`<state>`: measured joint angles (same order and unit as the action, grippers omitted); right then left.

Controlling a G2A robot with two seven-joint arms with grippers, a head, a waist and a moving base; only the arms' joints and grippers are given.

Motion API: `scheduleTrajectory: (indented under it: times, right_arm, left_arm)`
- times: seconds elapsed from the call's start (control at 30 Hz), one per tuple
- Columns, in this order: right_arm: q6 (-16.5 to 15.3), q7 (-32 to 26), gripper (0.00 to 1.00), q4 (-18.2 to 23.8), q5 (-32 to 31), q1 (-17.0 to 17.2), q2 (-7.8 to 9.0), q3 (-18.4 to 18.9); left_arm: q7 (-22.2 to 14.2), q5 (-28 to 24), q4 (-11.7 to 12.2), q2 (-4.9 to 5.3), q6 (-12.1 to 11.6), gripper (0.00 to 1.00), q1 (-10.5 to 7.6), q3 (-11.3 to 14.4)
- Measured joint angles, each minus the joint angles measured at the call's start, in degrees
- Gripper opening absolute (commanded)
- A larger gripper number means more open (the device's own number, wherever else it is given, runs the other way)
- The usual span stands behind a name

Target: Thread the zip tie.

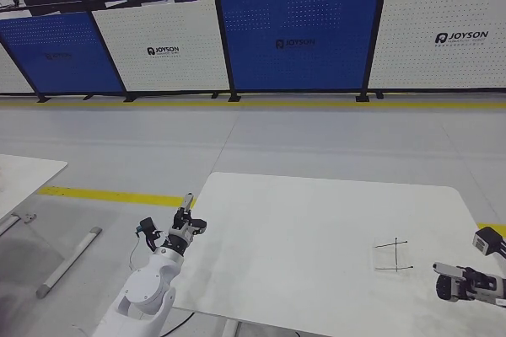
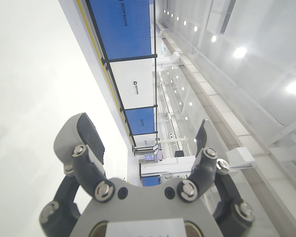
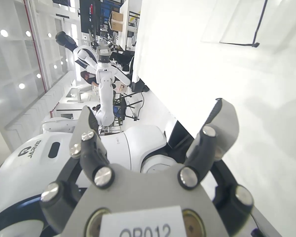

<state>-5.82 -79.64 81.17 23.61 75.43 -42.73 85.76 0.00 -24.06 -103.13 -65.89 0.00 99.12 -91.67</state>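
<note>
Two hands, both spread wide and gripping nothing. At the left edge of the white bench (image 1: 304,219) the left hand (image 2: 143,119) points away from the robot, toward the blue and white panels (image 1: 295,42). Its ribbed pads face each other across a broad gap. Toward the right side of the bench lies the zip tie (image 1: 396,246): thin black strips flat on the surface, crossing one another. There are three strips. It lies well apart from the left hand, and neither hand touches it. Farther right, at the bench's near right edge, the right hand (image 3: 151,106) hangs near the strips, released, and is turned back toward the left arm.
</note>
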Motion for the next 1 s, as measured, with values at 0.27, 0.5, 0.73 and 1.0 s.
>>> scheduleTrajectory:
  times: [0.27,0.5,0.73,1.0]
  right_arm:
    - [3.5,0.5,1.00,1.5,-4.8,-2.2,0.48,0.0]
    - [11.8,3.2,1.00,0.7,-15.6,-10.1,-0.33,-7.6]
    - [15.3,1.7,1.00,-8.0,-16.4,-18.8,-2.75,-17.7]
    - [15.3,1.7,1.00,-8.9,-15.4,-19.6,-2.98,-18.2]
  left_arm:
    - [0.0,0.0,0.0,0.00,0.0,1.00,0.00,0.0]
    - [0.0,0.0,0.0,0.00,0.0,1.00,0.00,0.0]
    - [0.0,0.0,0.0,0.00,0.0,1.00,0.00,0.0]
    - [0.0,0.0,0.0,0.00,0.0,1.00,0.00,0.0]
